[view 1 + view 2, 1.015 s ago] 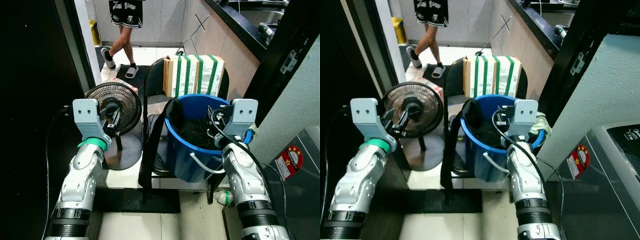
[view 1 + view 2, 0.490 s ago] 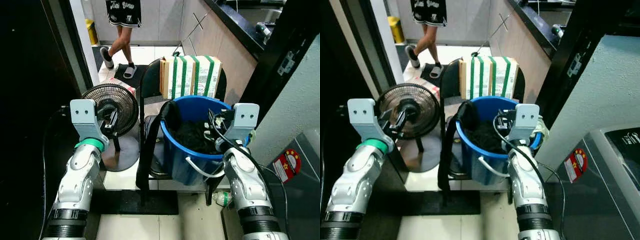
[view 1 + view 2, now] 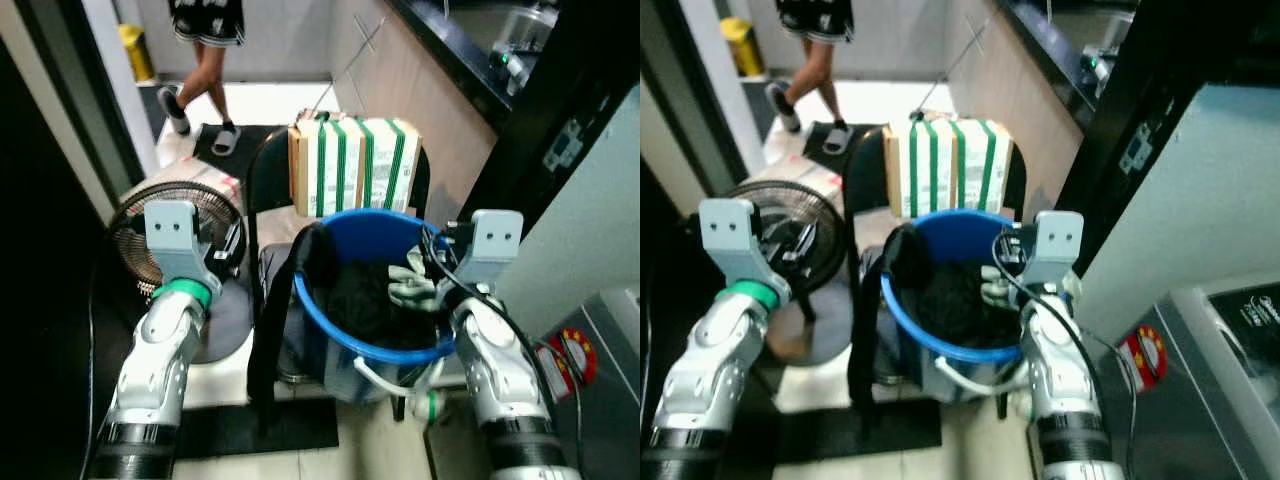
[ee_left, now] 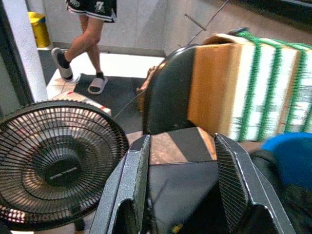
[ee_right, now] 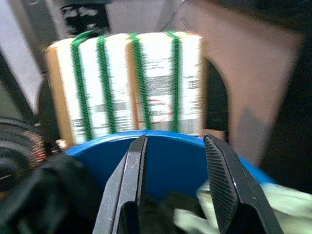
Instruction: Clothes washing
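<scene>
Clothes (image 3: pixel 365 292) heaped in bucket (image 3: pixel 372 352) | right gripper (image 5: pixel 173 187) wide, empty, above rim | left gripper (image 4: pixel 183 187) wide, empty | risk: draped garment (image 3: pixel 283 300) snags, tipping bucket off chair (image 3: pixel 275 180).

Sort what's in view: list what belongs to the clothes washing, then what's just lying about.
Belongs to the job:
blue bucket
dark clothes inside it
pale garment at its rim
washing machine

Just lying about:
floor fan
green-strapped box
black chair
</scene>
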Available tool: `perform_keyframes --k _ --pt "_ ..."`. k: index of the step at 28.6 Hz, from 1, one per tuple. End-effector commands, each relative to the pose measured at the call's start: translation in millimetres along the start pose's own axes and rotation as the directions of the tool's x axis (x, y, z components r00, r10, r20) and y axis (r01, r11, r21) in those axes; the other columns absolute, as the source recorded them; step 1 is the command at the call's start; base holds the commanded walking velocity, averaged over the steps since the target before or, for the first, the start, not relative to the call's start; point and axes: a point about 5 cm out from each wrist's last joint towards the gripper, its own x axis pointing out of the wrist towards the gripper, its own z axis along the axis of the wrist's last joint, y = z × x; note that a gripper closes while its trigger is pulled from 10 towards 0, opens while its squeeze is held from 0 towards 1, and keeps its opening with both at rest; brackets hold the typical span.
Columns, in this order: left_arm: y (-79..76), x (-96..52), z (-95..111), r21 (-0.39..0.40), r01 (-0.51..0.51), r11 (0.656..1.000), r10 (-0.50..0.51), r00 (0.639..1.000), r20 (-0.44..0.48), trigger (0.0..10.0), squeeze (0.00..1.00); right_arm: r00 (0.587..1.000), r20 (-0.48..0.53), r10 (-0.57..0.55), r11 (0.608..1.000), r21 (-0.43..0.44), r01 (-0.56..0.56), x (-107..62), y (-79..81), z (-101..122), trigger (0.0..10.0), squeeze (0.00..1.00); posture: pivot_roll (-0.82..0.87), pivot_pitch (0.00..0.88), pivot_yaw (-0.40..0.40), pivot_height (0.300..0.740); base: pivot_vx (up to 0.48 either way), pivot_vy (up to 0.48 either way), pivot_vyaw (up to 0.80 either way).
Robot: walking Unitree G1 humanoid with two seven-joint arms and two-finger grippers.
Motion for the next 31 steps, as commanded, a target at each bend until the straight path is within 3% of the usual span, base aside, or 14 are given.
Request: perform_keyframes --k 1,29,30,31 --pt "0.4 -1.7 -4.7 -0.002 0.003 1.0 -0.003 1.0 -0.026 10.0 0.0 1.0 -0.023 -0.012 1.0 -0.008 0.011 -4.2 -4.8 -4.7 10.0 0.0 0.08 0.025 0.053 0.74 0.0 0.0 0.0" --pt "5.1 -6.4 -8.1 0.048 -0.003 0.999 0.005 0.998 -0.058 10.0 0.0 1.0 -0.009 0.0 1.0 0.016 0.001 -2.7 -5.1 -3.4 10.0 0.0 0.11 0.033 0.042 0.74 0.0 0.0 0.0" --pt "5.9 -6.9 -8.2 0.049 -0.007 0.999 0.01 0.998 -0.058 10.0 0.0 1.0 -0.003 0.006 1.0 0.026 -0.006 -1.7 -5.1 -2.4 10.0 0.08 0.11 0.034 0.037 0.74 0.0 0.0 0.0" --pt "6.1 -6.9 -8.0 0.05 -0.008 0.999 0.011 0.998 -0.058 10.0 0.0 1.0 0.003 0.029 0.999 0.039 -0.029 -0.6 -3.2 -1.3 10.0 1.0 0.11 0.035 0.036 0.74 0.0 0.0 0.0"
